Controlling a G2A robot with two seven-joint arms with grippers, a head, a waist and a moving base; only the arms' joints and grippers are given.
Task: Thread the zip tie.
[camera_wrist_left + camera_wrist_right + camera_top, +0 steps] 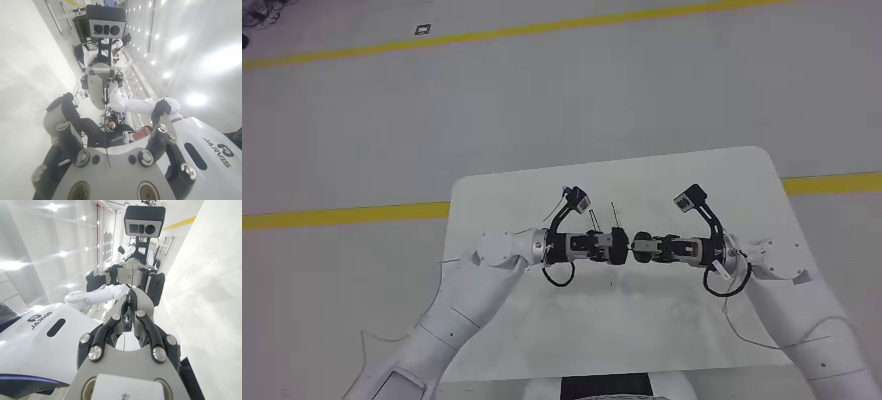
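Above the middle of the white table my two grippers face each other, almost tip to tip. The right gripper is shut on a thin black zip tie, which runs on toward the left gripper's palm. The left gripper is open, its two fingers spread wide on either side of the right gripper's tip. The zip tie shows as a fine dark strand across the left gripper's base. In the top view thin black strands show beside the left gripper, on the table's far side.
The table's rounded far edge lies beyond the arms, with grey floor and yellow lines around it. Loose cables hang from both wrists. There is bare table on the far side of the grippers.
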